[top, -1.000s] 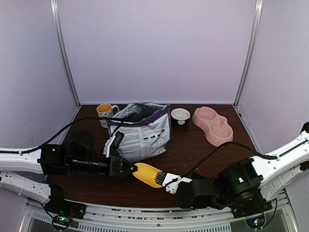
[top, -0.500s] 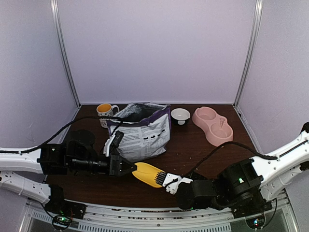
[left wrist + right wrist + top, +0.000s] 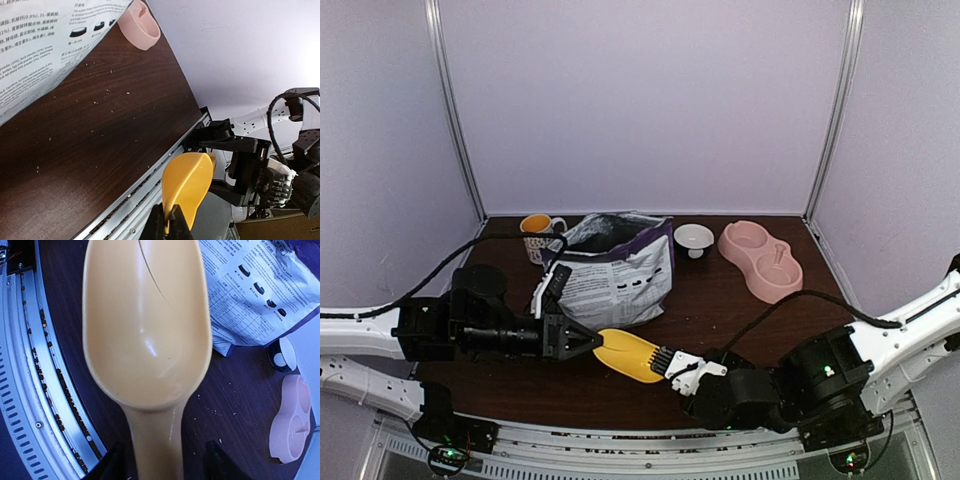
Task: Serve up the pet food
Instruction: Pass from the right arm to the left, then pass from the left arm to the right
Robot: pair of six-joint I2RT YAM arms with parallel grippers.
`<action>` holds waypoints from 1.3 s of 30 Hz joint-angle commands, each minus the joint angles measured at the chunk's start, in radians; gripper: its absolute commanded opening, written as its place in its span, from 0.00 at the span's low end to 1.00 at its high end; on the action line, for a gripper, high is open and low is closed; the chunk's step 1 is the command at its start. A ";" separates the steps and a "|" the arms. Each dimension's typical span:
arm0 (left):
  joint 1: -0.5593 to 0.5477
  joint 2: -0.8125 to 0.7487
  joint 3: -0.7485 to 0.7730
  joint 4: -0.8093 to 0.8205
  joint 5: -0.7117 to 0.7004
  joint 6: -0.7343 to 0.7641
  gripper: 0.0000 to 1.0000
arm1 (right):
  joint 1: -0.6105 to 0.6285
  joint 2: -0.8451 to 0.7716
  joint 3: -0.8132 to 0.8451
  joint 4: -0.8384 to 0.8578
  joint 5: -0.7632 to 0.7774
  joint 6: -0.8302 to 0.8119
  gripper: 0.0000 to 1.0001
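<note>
Left gripper (image 3: 588,343): fingers pinched on the tip rim of the yellow scoop (image 3: 630,355), which is in the air by the table's (image 3: 720,300) near edge. Spotted mug (image 3: 535,228) back left, contents unclear. Pet food bag (image 3: 615,275) back-centre: purple, white printed panel facing up, mouth open, kibble inside not visible. Small brown pellets (image 3: 44,320) lie in the front rail (image 3: 15,405) groove. Scoop bowl empty. Right gripper (image 3: 672,362): fingers spread either side of the scoop handle. White bowl (image 3: 694,238) and pink double bowl (image 3: 760,260) empty.
</note>
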 commanded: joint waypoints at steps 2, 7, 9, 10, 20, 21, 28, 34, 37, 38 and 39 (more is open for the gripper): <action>-0.002 -0.063 0.014 0.071 -0.063 -0.001 0.00 | 0.011 -0.100 -0.042 0.052 0.039 0.032 0.68; 0.007 -0.050 0.018 0.091 -0.069 0.026 0.00 | 0.010 -0.179 -0.079 0.099 0.034 0.092 0.83; 0.011 -0.047 0.016 0.110 -0.072 0.030 0.00 | 0.007 -0.220 -0.079 0.124 0.019 0.134 0.87; 0.013 -0.049 0.010 0.126 -0.071 0.030 0.00 | 0.005 -0.240 -0.082 0.152 0.002 0.151 0.91; 0.044 -0.103 -0.064 0.236 -0.062 0.024 0.00 | -0.133 -0.471 -0.309 0.507 -0.175 0.349 0.94; 0.048 -0.111 -0.072 0.248 -0.059 0.024 0.00 | -0.160 -0.501 -0.346 0.551 -0.204 0.369 0.94; 0.079 -0.145 -0.118 0.328 -0.020 0.023 0.00 | -0.372 -0.661 -0.610 0.861 -0.463 0.567 0.95; 0.114 -0.132 -0.148 0.421 0.044 0.007 0.00 | -0.465 -0.667 -0.679 0.982 -0.616 0.641 0.96; 0.127 -0.120 -0.143 0.434 0.071 0.009 0.00 | -0.488 -0.649 -0.697 1.062 -0.678 0.663 0.96; 0.130 -0.119 -0.143 0.440 0.082 0.010 0.00 | -0.494 -0.640 -0.695 1.077 -0.695 0.665 0.96; 0.133 -0.118 -0.143 0.445 0.088 0.010 0.00 | -0.496 -0.630 -0.692 1.094 -0.714 0.664 0.96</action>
